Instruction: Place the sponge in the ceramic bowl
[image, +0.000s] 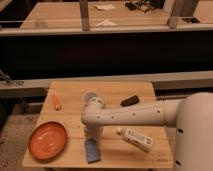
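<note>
Wooden counter (120, 157): sponge (91, 151) lies outside the ceramic bowl (47, 141), just right of it. Pincer (93, 135) sits over the sponge; whether it's clenched, I cannot tell. Looks like the pickup. Next comes a firm hold, then a carry to the bowl.

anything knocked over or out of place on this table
The white bottle lies on its side, right of the sponge, rather than upright. Nothing looks spilled. The end effector is down at the sponge, which lies outside the ceramic bowl.
</note>
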